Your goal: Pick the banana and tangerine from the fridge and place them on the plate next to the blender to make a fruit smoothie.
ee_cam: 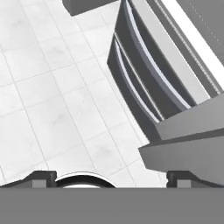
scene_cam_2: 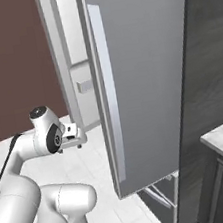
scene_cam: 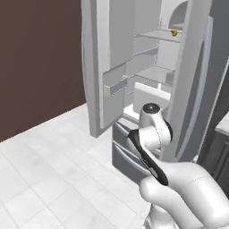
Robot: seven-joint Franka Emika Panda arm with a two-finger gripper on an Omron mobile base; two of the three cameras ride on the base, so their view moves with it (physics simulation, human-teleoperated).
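Sitting small, yellow w/ dark tip: banana (scene_cam: pixel 174 32), fridge (scene_cam: pixel 134 80) shelf.

The fridge (scene_cam: pixel 134 67) is standing with its doors swung wide, well ahead of and above the gripper (ee_cam: pixel 109 179). A small yellow thing (scene_cam: pixel 174 32) (too small to name for sure) is lying on the upper white shelf (scene_cam: pixel 156 35), far above the gripper. The tiled floor (ee_cam: pixel 48 96) is spreading directly under the gripper, beside the fridge's grey drawers (ee_cam: pixel 144 83).
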